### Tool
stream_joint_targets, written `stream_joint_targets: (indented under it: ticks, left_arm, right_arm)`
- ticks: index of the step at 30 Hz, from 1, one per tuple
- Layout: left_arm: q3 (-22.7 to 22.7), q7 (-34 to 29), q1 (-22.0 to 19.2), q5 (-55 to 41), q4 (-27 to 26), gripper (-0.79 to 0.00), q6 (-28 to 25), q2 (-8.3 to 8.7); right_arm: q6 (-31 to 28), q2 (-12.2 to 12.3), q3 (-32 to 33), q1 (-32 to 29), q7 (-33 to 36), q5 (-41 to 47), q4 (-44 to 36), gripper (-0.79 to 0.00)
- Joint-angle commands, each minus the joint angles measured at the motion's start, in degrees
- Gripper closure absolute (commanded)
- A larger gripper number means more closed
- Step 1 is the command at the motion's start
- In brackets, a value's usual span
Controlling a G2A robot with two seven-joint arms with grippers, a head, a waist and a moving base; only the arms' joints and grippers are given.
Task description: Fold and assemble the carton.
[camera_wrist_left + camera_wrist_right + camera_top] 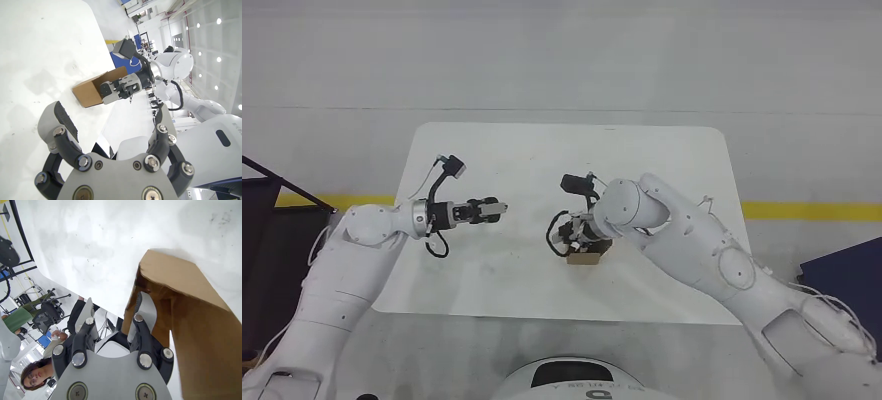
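Carton (pixel 88 92) is plain brown cardboard, erected, one end open.

Bright ceiling lamps (pixel 219 20) glare off the white table (pixel 662 160), shadows faint.

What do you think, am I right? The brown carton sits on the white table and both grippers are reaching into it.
Not quite. The carton sits on the white table, but only the right gripper reaches into it, one finger inside. The left gripper hangs open and empty, apart from the carton; the top view shows the gap.
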Motion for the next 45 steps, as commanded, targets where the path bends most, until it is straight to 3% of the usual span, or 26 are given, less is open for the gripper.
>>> stream_joint_targets:
  ticks: [1,7,11,16,19,20,21,22,24,37,45]
  left_arm:
    - [-0.20,-0.03,0.18,-0.16,-0.18,-0.785,-0.20,0.04]
    - [-1.09,-0.17,1.06,-0.56,0.19,-0.785,-0.76,0.24]
    - [-1.47,-0.32,1.46,-0.89,0.20,-0.785,-0.87,0.33]
    - [-1.62,-0.42,1.68,-1.06,0.29,-0.785,-0.83,0.36]
    - [-1.45,-0.68,1.45,-1.04,0.42,-0.785,-0.56,0.33]
    - [-1.38,-0.71,1.31,-0.90,0.49,-0.785,-0.53,0.32]
    - [-1.30,-0.67,1.18,-0.84,0.57,-0.785,-0.51,0.29]
    - [-1.20,-0.61,1.05,-0.82,0.65,-0.785,-0.42,0.26]
    - [-0.94,-0.55,0.74,-0.89,0.76,-0.785,-0.17,0.18]
    - [3.26,0.62,-1.46,1.39,2.73,-0.785,1.28,-0.88]
    - [3.71,1.63,-3.12,2.56,3.91,-0.785,2.01,-1.14]
  right_arm:
    - [1.10,0.14,-1.92,1.23,-1.07,1.69,-0.25,-0.379]
    - [4.47,1.55,-4.54,4.56,-4.45,6.29,-3.25,-0.388]
    - [7.14,3.64,-0.19,4.07,-7.13,8.87,-10.18,-0.409]
    - [2.75,7.41,12.11,-6.01,-13.05,10.84,-19.82,-0.508]
    - [-0.77,9.66,18.11,-12.96,-15.68,7.68,-22.70,-0.566]
    - [-1.52,10.30,19.73,-15.08,-16.64,6.07,-23.72,-0.606]
    - [-2.84,10.82,21.29,-17.10,-17.43,5.26,-25.09,-0.720]
    - [-4.77,11.23,22.90,-19.05,-18.30,5.23,-26.41,-0.785]
    - [-9.72,11.81,26.44,-22.79,-21.40,6.22,-28.79,-0.785]
    - [-10.50,11.79,26.35,-23.30,-22.07,6.22,-28.55,-0.785]
    - [-23.19,13.63,25.10,-34.01,-24.64,-9.30,-28.04,-0.785]
